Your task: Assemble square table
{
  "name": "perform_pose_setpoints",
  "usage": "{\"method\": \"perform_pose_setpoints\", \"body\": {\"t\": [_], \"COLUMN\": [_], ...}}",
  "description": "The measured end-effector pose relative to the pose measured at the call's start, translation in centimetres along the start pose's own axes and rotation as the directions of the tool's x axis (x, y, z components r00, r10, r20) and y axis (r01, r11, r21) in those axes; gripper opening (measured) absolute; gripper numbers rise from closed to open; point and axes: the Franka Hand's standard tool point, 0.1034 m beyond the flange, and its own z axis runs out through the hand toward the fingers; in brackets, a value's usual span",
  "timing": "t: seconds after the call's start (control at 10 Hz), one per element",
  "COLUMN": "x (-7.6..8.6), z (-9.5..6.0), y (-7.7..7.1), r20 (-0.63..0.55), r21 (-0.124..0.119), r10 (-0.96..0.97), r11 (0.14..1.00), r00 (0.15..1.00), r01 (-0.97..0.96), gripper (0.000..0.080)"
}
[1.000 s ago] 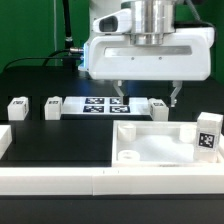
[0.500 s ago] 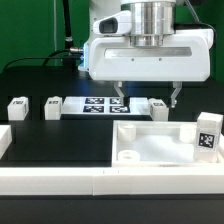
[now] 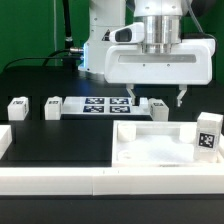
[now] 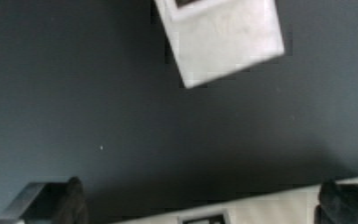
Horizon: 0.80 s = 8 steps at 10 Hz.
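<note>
My gripper [image 3: 155, 98] hangs wide and empty over 1 leg [image 3: 160, 109] beside the marker board [image 3: 100, 104], likely lined up to carry it to the slab [image 3: 150, 150] by the bench's railed edge.

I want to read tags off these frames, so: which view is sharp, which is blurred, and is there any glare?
Exterior view: sharp enough, the marker board tags are distinct, no glare on them. Wrist view: soft and blurred; the white piece shows only a smeared tag edge, and the dark fingers nearly merge with the black table.
</note>
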Motion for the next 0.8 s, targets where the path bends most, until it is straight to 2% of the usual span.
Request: {"method": "perform_pose_setpoints", "body": {"t": [0.1, 0.3, 0.4, 0.5, 0.7, 0.8], "x": [0.1, -0.6, -0.9, -1.9, -2.1, -1.7], "z": [0.0, 0.2, 0.3, 0.5, 0.0, 0.2], "y": [0.0, 0.0, -0.5, -0.4, -0.2, -0.2], "r20": [-0.004, 0.121, 0.131, 0.200, 0.335, 0.364], "r21": [0.001, -0.008, -0.006, -0.008, -0.017, -0.018], "r10": [-0.001, 0.001, -0.010, -0.029, -0.007, -0.004], "r11": [1.000, 1.000, 1.000, 0.999, 1.000, 1.000], "r00": [1.000, 0.993, 0.991, 0.979, 0.942, 0.931], "r01": [0.001, 0.000, 0.011, 0.032, 0.014, 0.012], "gripper": [0.0649, 0.0649, 0.0649, 0.0649, 0.0649, 0.0649]}}
